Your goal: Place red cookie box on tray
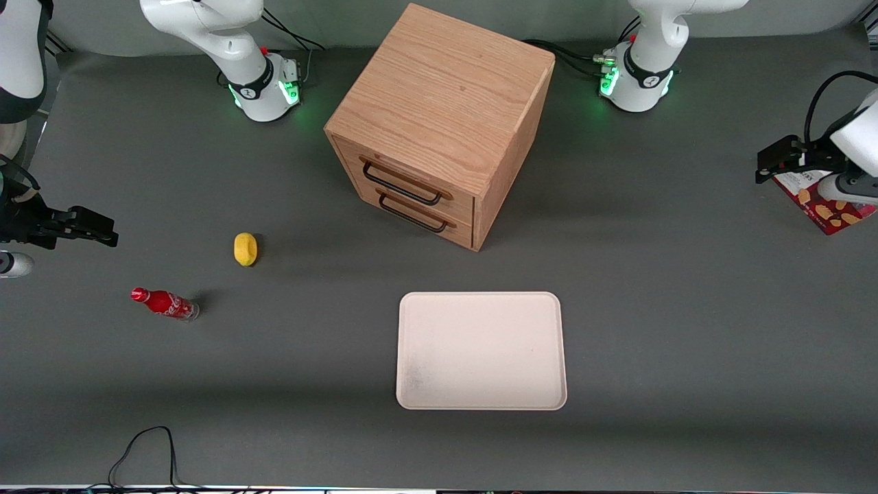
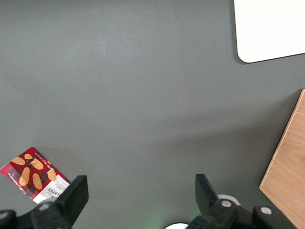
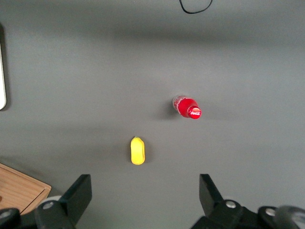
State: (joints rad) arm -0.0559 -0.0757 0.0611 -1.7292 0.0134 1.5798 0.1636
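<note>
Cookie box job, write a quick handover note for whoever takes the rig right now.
Gripper: open, holding nothing, raised above the working arm's end of the table, next to the cookie box.
Cookie box: flat on the table at that end, partly under the arm in the front view, apart from the tray.
Tray: nearer the front camera than the drawer cabinet, nothing on it.
Done: nothing yet; box not grasped.
Left: grasp the box, carry it to the tray, set it down.

I read white Coca-Cola script on the small red soda bottle (image 1: 164, 303). The red cookie box (image 1: 826, 206) near my gripper (image 2: 138, 191) has print on its white label, too small to read.
</note>
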